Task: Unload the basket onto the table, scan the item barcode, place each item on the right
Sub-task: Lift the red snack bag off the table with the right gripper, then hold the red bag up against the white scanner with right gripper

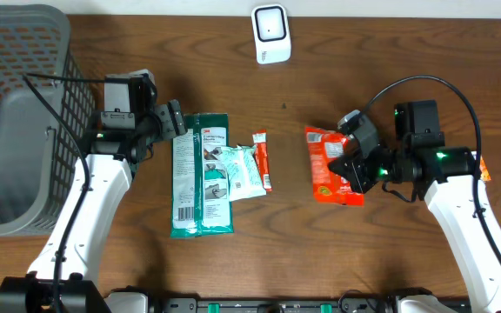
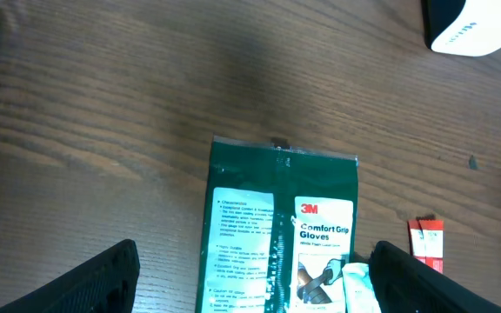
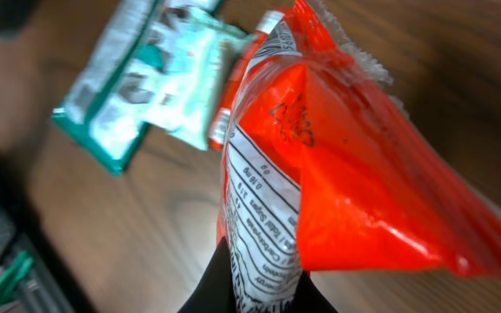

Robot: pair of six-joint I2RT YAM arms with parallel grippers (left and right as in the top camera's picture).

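Left wrist — packet (image 2: pixel 281 235) reads "3M Comfort Grip Gloves", rest blurred.

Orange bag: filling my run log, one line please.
right tool: shut on orange bag | left tool: open near gloves pack | scanner: far edge

The crinkled orange packet (image 1: pixel 327 165) is pinched in the right pincer (image 1: pixel 352 170).

Items counted on and beside the surface:
- grey laundry basket (image 1: pixel 24 113): one
- white scanner (image 1: pixel 270 33): one
- green glove pack (image 1: pixel 190 196): one
- pale teal packet (image 1: pixel 246 174): one
- slim red sachet (image 1: pixel 263 161): one
- orange-red snack bag (image 1: pixel 320 165): one
- small orange packet: one

Packaged goods total five.
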